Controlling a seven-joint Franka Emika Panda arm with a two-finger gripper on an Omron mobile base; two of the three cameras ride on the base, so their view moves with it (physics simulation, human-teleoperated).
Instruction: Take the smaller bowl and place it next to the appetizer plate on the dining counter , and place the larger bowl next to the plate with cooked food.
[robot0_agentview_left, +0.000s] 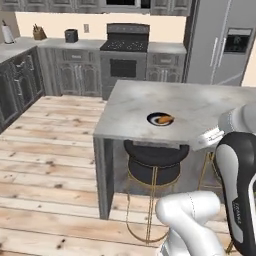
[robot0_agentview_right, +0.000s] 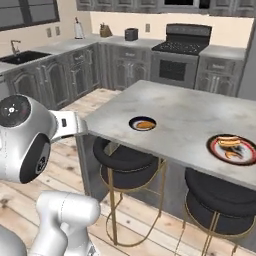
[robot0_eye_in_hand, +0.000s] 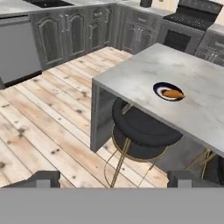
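Currently the gripper (robot0_eye_in_hand: 113, 178) hangs in the air with its two dark fingertips (robot0_eye_in_hand: 41, 178) far apart, jaws wide and nothing between them. It looks down over the wooden floor (robot0_eye_in_hand: 39, 127) toward the near corner of the dining counter (robot0_eye_in_hand: 131, 74), well clear of it.

On that pale marbled worktop, the appetizer plate (robot0_agentview_left: 160, 119) sits close to the front edge, above a black stool (robot0_agentview_left: 152, 160) with gold legs. The plate has a dark rim, a white centre and an orange-brown piece of food on it. Farther along the same worktop, in the right base view, a second plate (robot0_agentview_right: 232, 148) with a red rim carries cooked food, well apart from the first and also near the front edge, above another black stool (robot0_agentview_right: 217, 202).

Behind the island stand grey cabinets (robot0_agentview_left: 75, 70) and a stove (robot0_agentview_left: 125, 55).
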